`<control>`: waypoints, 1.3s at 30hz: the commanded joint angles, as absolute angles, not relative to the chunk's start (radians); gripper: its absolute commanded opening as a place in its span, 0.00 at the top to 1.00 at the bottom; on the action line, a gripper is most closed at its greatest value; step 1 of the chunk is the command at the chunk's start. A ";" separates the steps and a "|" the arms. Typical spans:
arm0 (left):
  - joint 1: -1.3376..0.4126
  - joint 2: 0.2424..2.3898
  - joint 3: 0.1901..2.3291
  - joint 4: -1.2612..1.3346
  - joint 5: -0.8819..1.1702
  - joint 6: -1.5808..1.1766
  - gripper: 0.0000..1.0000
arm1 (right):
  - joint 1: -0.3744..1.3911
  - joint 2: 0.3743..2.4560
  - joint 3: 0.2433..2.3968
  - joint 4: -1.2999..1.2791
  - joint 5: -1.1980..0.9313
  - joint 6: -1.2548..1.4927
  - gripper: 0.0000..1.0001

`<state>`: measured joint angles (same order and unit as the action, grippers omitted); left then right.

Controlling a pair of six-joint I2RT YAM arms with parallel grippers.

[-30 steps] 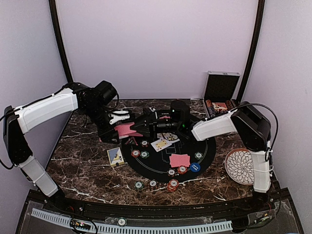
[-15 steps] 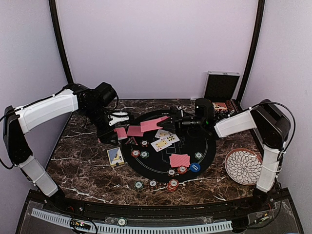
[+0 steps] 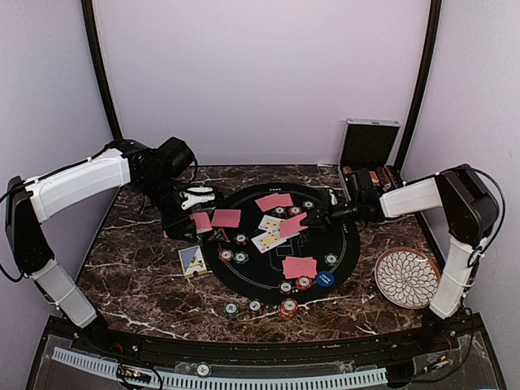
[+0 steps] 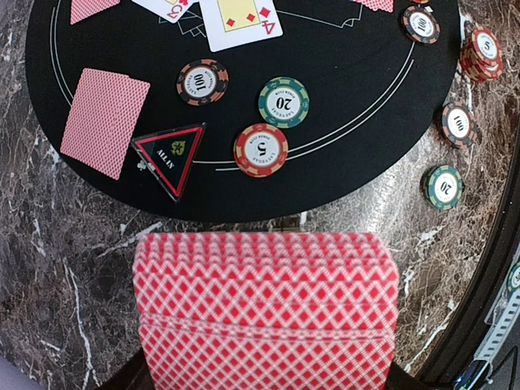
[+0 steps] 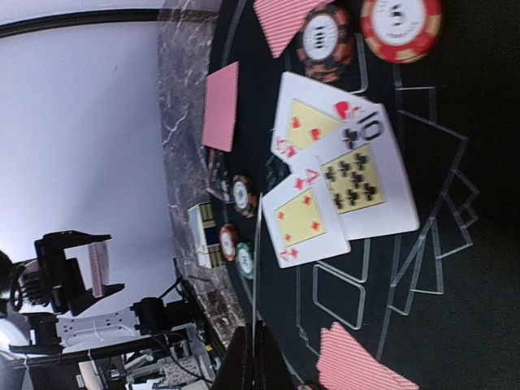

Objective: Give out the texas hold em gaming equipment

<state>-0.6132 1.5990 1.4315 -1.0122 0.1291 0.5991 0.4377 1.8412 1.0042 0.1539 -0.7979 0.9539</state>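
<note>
My right pincer (image 5: 253, 357) is clenched on a single red-backed card (image 3: 292, 224). Its wrist camera shows the card edge-on, as a thin line between the fingers. It hangs low over the right half of the round black mat (image 3: 252, 272), just beside the face-up cards (image 5: 341, 175).

My left pincer (image 3: 188, 213) is clamped on the deck of red-backed cards (image 4: 264, 313). The deck is slightly fanned and sits above the marble tabletop (image 3: 138, 276), just off the mat's left edge.

I judge these cards to be light, thin and slick. A lone card will flex and may flutter on release, so I would keep it pinched by one short edge and let go close to the felt. The deck can shear and spill, so I want it squeezed flat across its faces. The poker chips (image 4: 283, 101) look stiff and small, best taken by the rim.

Face-down pairs already lie at the mat's far side (image 3: 275, 201), left side (image 3: 226, 218) and near side (image 3: 299, 266). The triangular ALL IN marker (image 4: 169, 156) and loose chips crowd the left rim. The mat's right side looks the least crowded.

Beyond it, the silver case (image 3: 370, 150) fills the tabletop's far right corner and the patterned plate (image 3: 404, 278) sits by the right edge. The freest marble is along the left edge. The walls stand close on both sides.
</note>
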 commanded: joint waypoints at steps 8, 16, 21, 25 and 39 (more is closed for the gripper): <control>-0.608 1.558 1.433 -1.027 0.131 0.608 1.00 | 0.397 1.925 1.097 -0.100 -0.656 0.703 1.00; -0.609 1.556 1.434 -1.028 0.132 0.610 1.00 | 0.395 1.947 1.159 -0.218 -0.556 0.617 1.00; -0.609 1.562 1.435 -1.027 0.138 0.609 1.00 | 0.396 1.943 1.176 -0.286 -0.494 0.580 0.92; -0.609 1.567 1.441 -1.027 0.143 0.608 1.00 | 0.397 1.924 1.186 -0.316 -0.452 0.572 0.71; -0.608 1.585 1.470 -1.028 0.153 0.603 1.00 | 0.622 1.793 1.219 0.023 -0.670 0.869 0.18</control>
